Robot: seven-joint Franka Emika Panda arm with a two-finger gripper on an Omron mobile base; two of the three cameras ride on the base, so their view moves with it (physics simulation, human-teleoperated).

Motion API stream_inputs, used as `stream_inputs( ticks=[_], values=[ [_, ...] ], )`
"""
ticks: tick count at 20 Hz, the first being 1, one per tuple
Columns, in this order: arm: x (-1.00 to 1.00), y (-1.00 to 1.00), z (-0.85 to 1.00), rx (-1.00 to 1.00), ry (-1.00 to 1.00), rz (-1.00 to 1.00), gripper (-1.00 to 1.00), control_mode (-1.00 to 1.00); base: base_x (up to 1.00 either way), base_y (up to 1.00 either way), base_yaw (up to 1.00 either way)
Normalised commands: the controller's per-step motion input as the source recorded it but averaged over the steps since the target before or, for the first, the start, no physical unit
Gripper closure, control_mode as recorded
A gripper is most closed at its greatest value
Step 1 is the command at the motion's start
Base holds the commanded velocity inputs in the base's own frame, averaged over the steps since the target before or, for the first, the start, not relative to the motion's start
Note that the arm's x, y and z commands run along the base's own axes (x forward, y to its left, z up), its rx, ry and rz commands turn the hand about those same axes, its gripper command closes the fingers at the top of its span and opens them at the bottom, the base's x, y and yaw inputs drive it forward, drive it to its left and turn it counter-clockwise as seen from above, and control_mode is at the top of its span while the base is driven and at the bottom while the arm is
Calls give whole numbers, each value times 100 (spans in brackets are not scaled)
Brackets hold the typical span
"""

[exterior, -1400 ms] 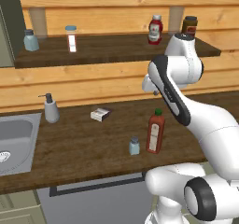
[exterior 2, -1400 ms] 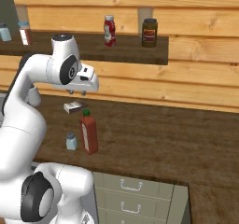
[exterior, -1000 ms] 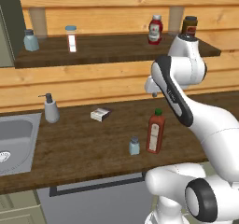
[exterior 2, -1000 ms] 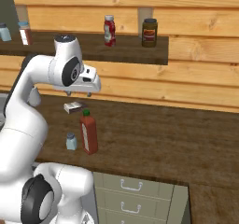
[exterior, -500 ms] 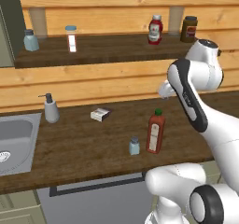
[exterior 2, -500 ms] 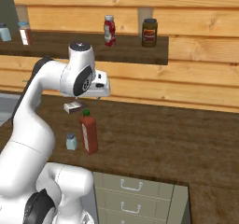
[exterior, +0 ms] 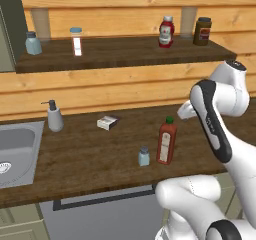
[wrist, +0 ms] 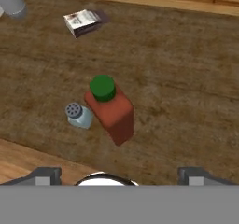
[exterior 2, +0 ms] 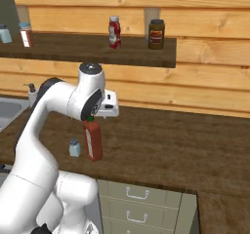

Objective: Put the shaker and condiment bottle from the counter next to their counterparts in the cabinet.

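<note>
counter (exterior: 90,159): one shaker (exterior: 144,156), one condiment bottle (exterior: 166,141)

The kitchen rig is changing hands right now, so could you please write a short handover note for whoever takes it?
Gripper: open, empty, above the counter.
Condiment bottle and shaker: both upright on the counter, side by side.
Counterparts: squat red bottle at the cabinet shelf's right, twin shaker at its left.
Done: nothing moved yet.
Left: shelve both items next to their twins.
</note>
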Motion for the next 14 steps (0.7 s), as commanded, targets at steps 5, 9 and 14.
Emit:
stream_inputs(
  ticks=[5, 9, 14],
  values=[
    [-23, -19, -21, 1, -9, 9, -100, -100, 0, 0, 0],
    [-5, -10, -9, 2, -13, 4, -100, -100, 0, 0, 0],
    [-10, -9, -14, 6, -21, 8, -100, -100, 0, 0, 0]
  ],
)
